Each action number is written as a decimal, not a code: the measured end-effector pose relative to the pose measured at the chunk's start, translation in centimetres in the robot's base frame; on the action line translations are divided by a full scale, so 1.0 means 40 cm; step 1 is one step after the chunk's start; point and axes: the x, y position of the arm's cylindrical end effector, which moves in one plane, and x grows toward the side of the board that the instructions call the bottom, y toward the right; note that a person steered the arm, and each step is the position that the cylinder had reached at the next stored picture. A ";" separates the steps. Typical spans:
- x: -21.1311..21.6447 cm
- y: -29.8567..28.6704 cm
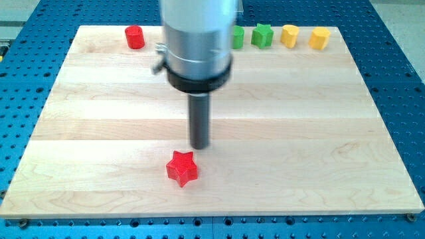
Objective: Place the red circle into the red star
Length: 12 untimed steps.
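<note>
The red circle, a short red cylinder, stands at the view's top left near the board's far edge. The red star lies near the view's bottom, a little left of centre. My tip rests on the board just above and slightly right of the red star, a small gap apart from it. The tip is far below and to the right of the red circle.
A wooden board lies on a blue perforated table. Along the board's top edge stand a green block partly hidden behind the arm, a green star, a yellow block and another yellow block.
</note>
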 end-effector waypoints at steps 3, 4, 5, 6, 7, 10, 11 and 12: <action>-0.112 -0.184; -0.332 -0.427; -0.532 -0.597; -0.729 -0.566; -0.777 -0.432; -0.601 -0.515; -0.726 -0.513; -0.740 -0.418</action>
